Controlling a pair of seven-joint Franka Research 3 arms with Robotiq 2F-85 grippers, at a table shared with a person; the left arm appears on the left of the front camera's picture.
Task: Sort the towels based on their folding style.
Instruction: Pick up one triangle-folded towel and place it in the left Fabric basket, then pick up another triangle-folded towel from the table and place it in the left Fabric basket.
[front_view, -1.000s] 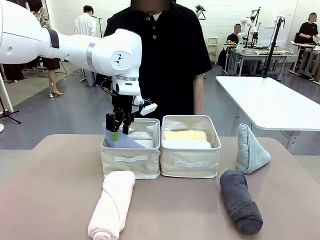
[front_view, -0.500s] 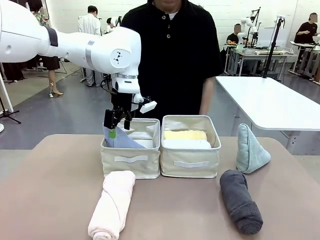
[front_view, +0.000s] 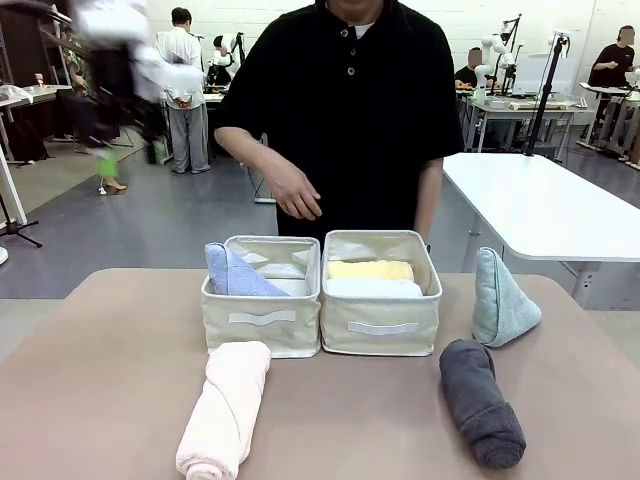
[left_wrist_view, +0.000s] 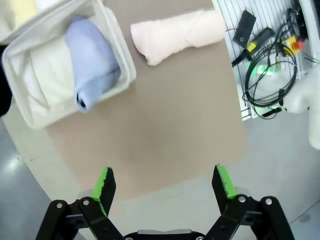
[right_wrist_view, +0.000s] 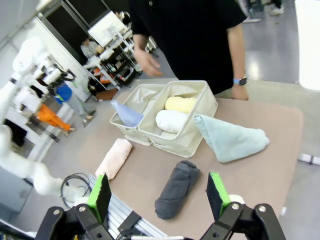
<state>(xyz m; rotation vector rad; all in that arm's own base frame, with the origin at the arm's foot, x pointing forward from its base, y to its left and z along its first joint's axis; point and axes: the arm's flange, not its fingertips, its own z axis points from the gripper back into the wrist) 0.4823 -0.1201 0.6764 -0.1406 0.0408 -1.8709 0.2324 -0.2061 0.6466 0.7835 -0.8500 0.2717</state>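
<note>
The left arm (front_view: 120, 40) has gone away from the left bin (front_view: 262, 325), where it was standing a second ago, and is now showing as a blur high at the picture's left in the front view. The person's hand (front_view: 296, 192) has come forward and is hanging above the bins.

Six towels are lying on the table (front_view: 100, 380) or in the bins: four rolls and two cones. There are two cream bins, standing side by side and touching. The left bin is holding one cone, the blue towel (front_view: 232, 272), which is leaning in its left part. The right bin (front_view: 382, 325) is holding two rolls, the yellow towel (front_view: 370, 269) behind and the white towel (front_view: 372, 288) in front of it. Outside, the pink towel (front_view: 225, 410) is lying in front of the left bin. The grey towel (front_view: 482, 402) is lying in front and to the right of the right bin, and the mint towel (front_view: 500, 298) is standing on its base behind it, just beside that bin.

The left pincer (left_wrist_view: 163, 180) is standing wide open and is holding nothing; below it the table edge is showing. The left wrist view is looking down into the left bin, where pale fabric is lying beside the blue towel; I cannot tell what it is. This view is also showing cables beyond the table edge near the pink towel. The right pincer (right_wrist_view: 159, 192) is also wide open and empty, well above the grey towel. Its view is taking in all six towels together and a blue band on the person's other wrist.
</note>
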